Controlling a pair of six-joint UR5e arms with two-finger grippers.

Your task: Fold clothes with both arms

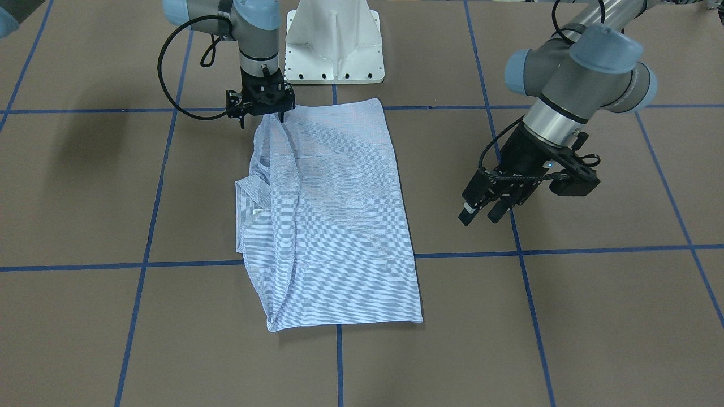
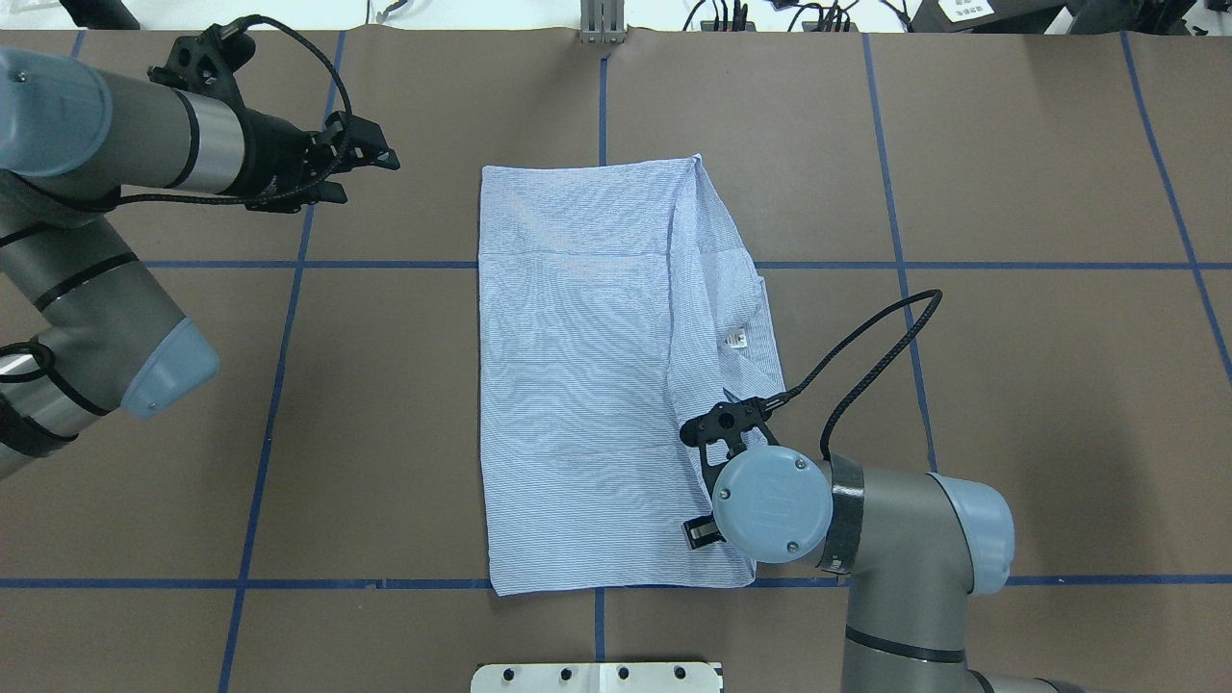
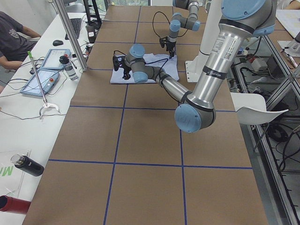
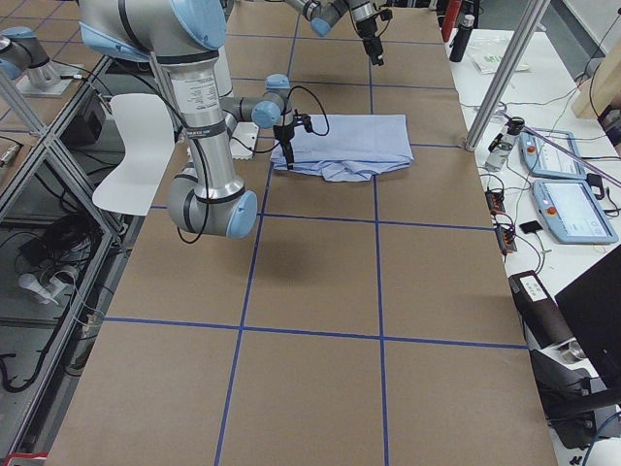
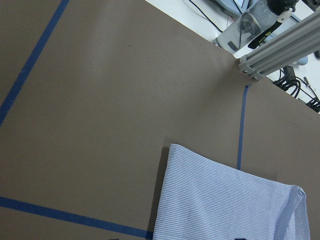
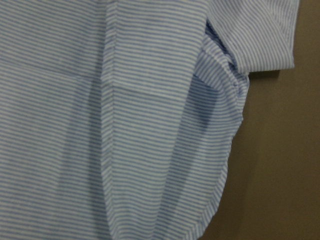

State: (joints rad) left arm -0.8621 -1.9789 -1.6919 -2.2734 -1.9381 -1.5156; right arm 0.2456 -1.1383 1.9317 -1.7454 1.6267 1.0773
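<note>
**Bimanual folding cell.** A light blue-and-white finely striped button-up shirt (image 2: 577,385) lies folded into a tall rectangle at the middle of the brown paper-covered table (image 2: 1011,404). It rests flat across a crossing of the blue tape grid lines (image 2: 385,265). Its left edge is straight and smooth. Along its right edge the layers are thicker, with a folded-over strip running near to far. The collar (image 2: 756,318) juts out to the right, with a small white neck label (image 2: 738,339) beside it.

The grey jointed right arm (image 2: 905,529), with light blue joint caps, reaches in from the near right. Its black two-finger right gripper (image 1: 266,116) points straight down at the shirt's near right corner, tips at the cloth. The tips are wide apart, not pinched on fabric. The right wrist view is filled by striped cloth, with a lengthwise seam and a rounded hem against bare table.

The grey left arm (image 2: 144,135) extends over the far left of the table. Its black left gripper (image 1: 481,216) has its fingers apart, holds nothing, and is well apart from the shirt. The left wrist view takes in the shirt's far left corner. A white pedestal base (image 1: 334,51) stands just beside the shirt's near edge.
</note>
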